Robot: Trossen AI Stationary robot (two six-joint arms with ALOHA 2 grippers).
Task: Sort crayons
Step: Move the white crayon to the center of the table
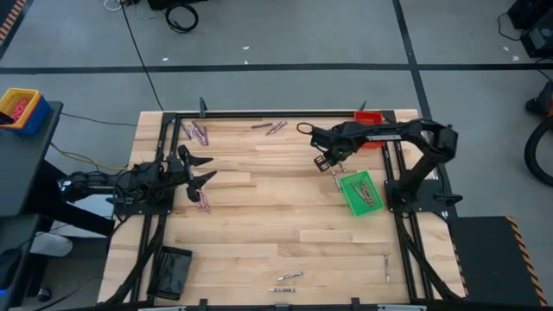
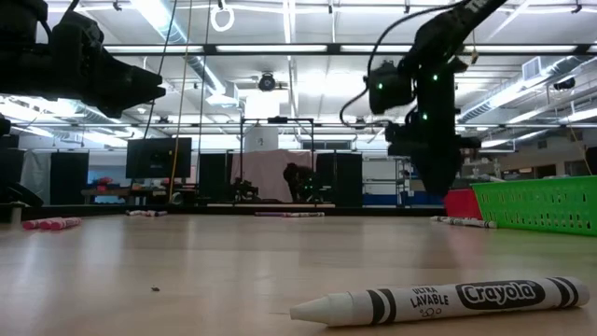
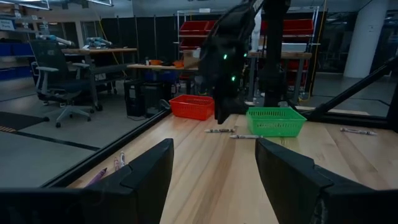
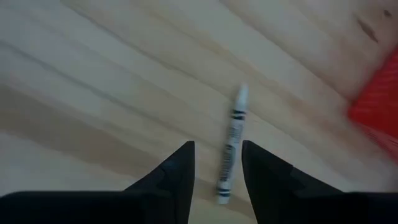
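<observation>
Three trays: green tray [image 1: 361,192] just beside right gripper [image 1: 323,161], red tray [image 1: 369,117] behind, black tray [image 1: 171,271] far off. Right gripper parted, empty, over one white crayon [image 4: 229,155]. Left gripper [image 1: 204,169] spread, empty, beside pink crayons [image 1: 204,201].

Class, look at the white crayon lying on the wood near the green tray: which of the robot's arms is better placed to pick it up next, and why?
The right. Its tool hangs open directly above the white crayon, beside the green tray. The left tool waits open at the table's far side.
</observation>
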